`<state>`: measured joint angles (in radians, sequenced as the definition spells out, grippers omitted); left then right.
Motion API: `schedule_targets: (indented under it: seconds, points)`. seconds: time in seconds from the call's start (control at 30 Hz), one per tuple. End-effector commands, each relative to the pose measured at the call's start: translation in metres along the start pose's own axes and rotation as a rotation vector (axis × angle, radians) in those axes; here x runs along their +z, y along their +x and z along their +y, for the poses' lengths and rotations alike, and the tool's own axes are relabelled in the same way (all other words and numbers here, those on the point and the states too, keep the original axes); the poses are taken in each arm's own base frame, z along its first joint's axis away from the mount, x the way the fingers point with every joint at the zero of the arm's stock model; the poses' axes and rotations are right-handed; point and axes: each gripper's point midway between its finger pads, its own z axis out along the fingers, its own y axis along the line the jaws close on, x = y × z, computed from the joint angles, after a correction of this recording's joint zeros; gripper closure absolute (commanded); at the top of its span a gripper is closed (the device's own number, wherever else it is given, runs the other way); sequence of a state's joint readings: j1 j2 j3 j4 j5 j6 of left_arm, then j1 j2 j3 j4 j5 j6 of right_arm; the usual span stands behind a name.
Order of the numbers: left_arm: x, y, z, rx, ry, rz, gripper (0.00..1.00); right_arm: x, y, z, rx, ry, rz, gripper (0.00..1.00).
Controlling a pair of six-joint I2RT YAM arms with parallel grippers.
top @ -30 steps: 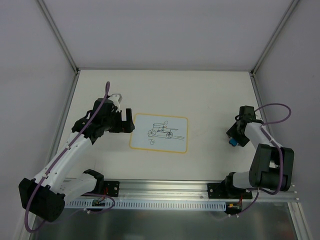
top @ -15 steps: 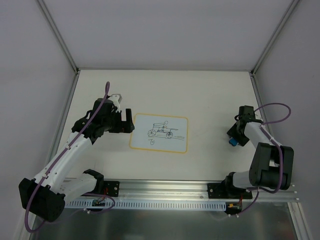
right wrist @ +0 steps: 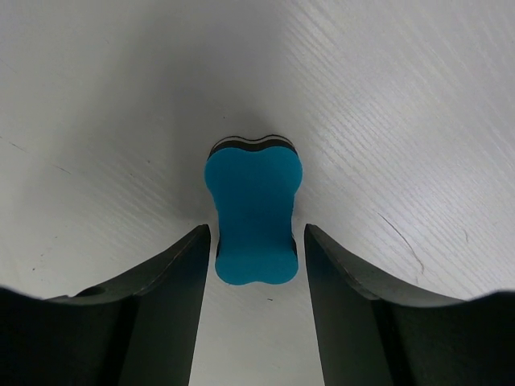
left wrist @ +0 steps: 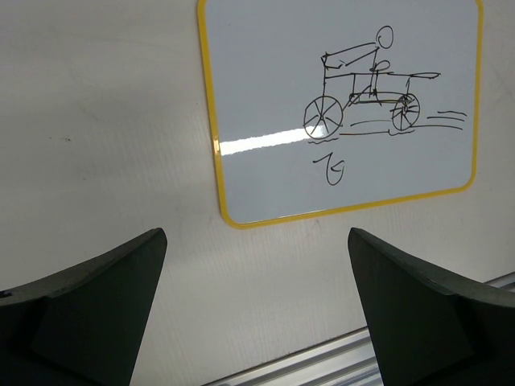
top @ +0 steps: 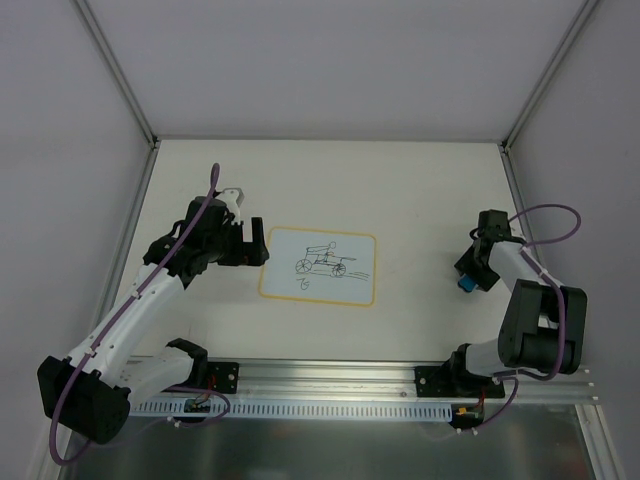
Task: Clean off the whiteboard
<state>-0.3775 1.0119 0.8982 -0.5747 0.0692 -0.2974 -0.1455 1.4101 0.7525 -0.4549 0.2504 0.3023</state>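
Note:
The whiteboard [top: 318, 266] lies flat mid-table, white with a yellow border and a black sketch of a cart with a rider. It also shows in the left wrist view [left wrist: 338, 104]. My left gripper [top: 256, 246] is wide open and empty just off the board's left edge, well above the table [left wrist: 256, 265]. A small blue eraser block [top: 467, 286] lies on the table at the right. My right gripper [top: 472, 276] points down over it. In the right wrist view the open fingers [right wrist: 256, 235] stand either side of the eraser [right wrist: 253, 211], with narrow gaps showing.
Grey walls with metal corner posts [top: 120, 80] close in the table on three sides. An aluminium rail [top: 330, 385] with both arm bases runs along the near edge and shows in the left wrist view [left wrist: 338, 362].
The right wrist has shifted very slightly over the eraser. The left arm and the whiteboard have not moved.

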Motion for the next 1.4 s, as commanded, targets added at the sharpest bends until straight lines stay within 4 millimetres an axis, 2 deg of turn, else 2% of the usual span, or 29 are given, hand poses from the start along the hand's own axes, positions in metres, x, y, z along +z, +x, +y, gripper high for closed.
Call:
schedule_targets:
  seconds: [0.0,0.17,0.3,0.4,0.5,0.53,0.6,0.63,0.7,0.73,0.8,0.83,0.87,0.9,0.93,1.07,1.1,1.13,1.27,1.33,1.37]
  points:
    - [0.000,0.004,0.001,0.009,0.007,0.009,0.01,-0.001,-0.017,0.002,0.006,0.012,-0.042,0.46]
    - [0.002,0.005,0.001,0.007,0.008,0.017,0.01,-0.001,-0.019,0.000,-0.007,0.020,-0.048,0.51]
    - [0.003,0.007,0.001,0.003,0.011,0.026,0.01,-0.004,-0.023,-0.003,-0.031,0.031,-0.073,0.64]
    - [0.007,0.011,-0.002,-0.005,0.024,0.050,0.01,-0.015,-0.028,0.005,-0.089,0.022,-0.121,0.71]
    - [0.011,0.015,-0.003,-0.017,0.034,0.079,0.01,-0.030,-0.026,0.027,-0.175,-0.028,-0.156,0.74]
    - [0.013,0.017,-0.003,-0.021,0.033,0.089,0.01,-0.040,-0.023,0.042,-0.223,-0.056,-0.169,0.74]
    - [0.014,0.019,-0.004,-0.033,0.033,0.099,0.01,-0.050,-0.019,0.060,-0.281,-0.081,-0.186,0.75]
    - [0.016,0.021,-0.003,-0.042,0.028,0.107,0.01,-0.060,-0.012,0.078,-0.342,-0.108,-0.188,0.75]
    - [0.018,0.023,-0.001,-0.051,0.020,0.117,0.01,-0.070,-0.005,0.097,-0.394,-0.125,-0.198,0.75]
    - [0.021,0.026,-0.001,-0.058,0.016,0.130,0.01,-0.074,0.013,0.111,-0.471,-0.129,-0.184,0.75]
    - [0.024,0.029,0.001,-0.072,0.008,0.147,0.01,-0.089,0.019,0.136,-0.522,-0.160,-0.216,0.75]
    - [0.027,0.034,0.000,-0.088,0.008,0.167,0.01,-0.097,0.037,0.152,-0.584,-0.191,-0.215,0.75]
    - [0.028,0.037,0.000,-0.099,0.007,0.179,0.02,-0.094,0.049,0.161,-0.618,-0.186,-0.198,0.75]
    - [0.030,0.039,-0.001,-0.107,0.006,0.189,0.03,-0.103,0.054,0.176,-0.634,-0.214,-0.204,0.76]
    - [0.033,0.043,0.001,-0.119,-0.003,0.208,0.03,-0.108,0.073,0.187,-0.672,-0.233,-0.191,0.76]
    - [0.040,0.052,0.007,-0.169,-0.044,0.242,0.07,-0.109,0.118,0.222,-0.753,-0.276,-0.138,0.78]
    - [0.042,0.054,0.009,-0.174,-0.058,0.248,0.07,-0.101,0.130,0.227,-0.778,-0.265,-0.113,0.80]
    - [0.044,0.058,0.011,-0.185,-0.071,0.259,0.08,-0.105,0.142,0.236,-0.791,-0.291,-0.098,0.80]
    - [0.048,0.064,0.018,-0.205,-0.116,0.271,0.10,-0.094,0.167,0.239,-0.842,-0.281,-0.065,0.82]
    - [0.050,0.067,0.021,-0.219,-0.141,0.277,0.11,-0.088,0.176,0.237,-0.850,-0.285,-0.040,0.82]
    - [0.051,0.069,0.021,-0.224,-0.149,0.280,0.12,-0.082,0.179,0.230,-0.857,-0.272,-0.028,0.82]
